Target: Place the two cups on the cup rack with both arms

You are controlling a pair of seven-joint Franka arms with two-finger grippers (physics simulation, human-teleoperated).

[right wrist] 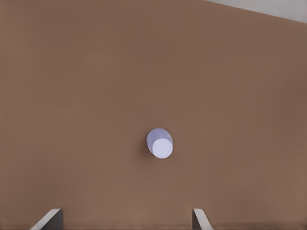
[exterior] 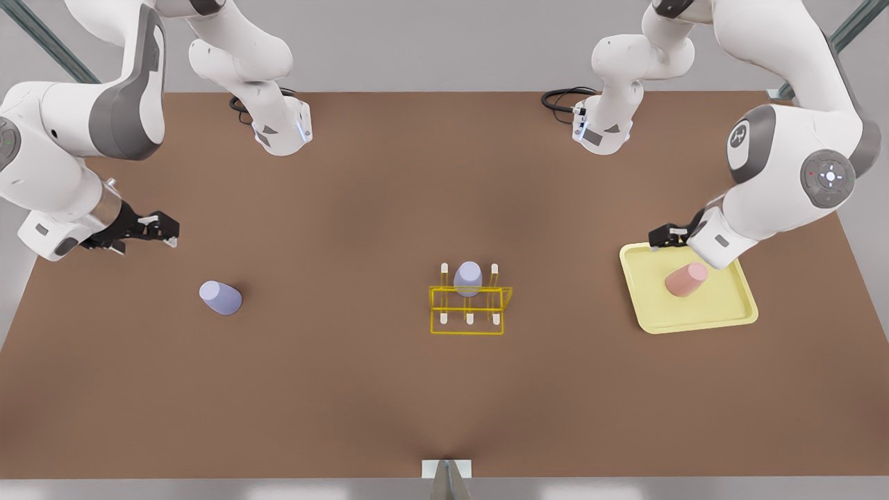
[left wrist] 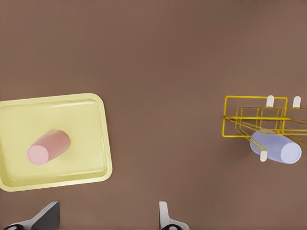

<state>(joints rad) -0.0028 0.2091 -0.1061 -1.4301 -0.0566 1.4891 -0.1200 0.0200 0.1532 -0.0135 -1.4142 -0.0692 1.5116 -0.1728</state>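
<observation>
Our left pincer (exterior: 663, 237) hangs over the far edge of the pale tray (exterior: 743, 295), fingers spread and empty; the salmon cup (exterior: 686, 279) stands upside down on the tray just in front of it. Our right pincer (exterior: 158, 228), also spread and empty, is above the desk (exterior: 347, 389), with the free lavender cup (exterior: 221, 297) inverted on bare desk a little ahead of it and off to one side. The cup rack (exterior: 470, 309) stands well apart from both pincers, midway between them, with a second lavender cup (exterior: 468, 278) already on a back peg.

We see two risks. Both cups are smooth and tapered, so a grip too near the narrow end could squeeze them out. Also, both arms converging on one small rack could collide or knock the seated cup.

The left wrist view shows the seated cup (left wrist: 276, 148) slanted on its peg, which the front view hides. The right wrist view shows its cup's (right wrist: 159, 143) closed base facing up.
</observation>
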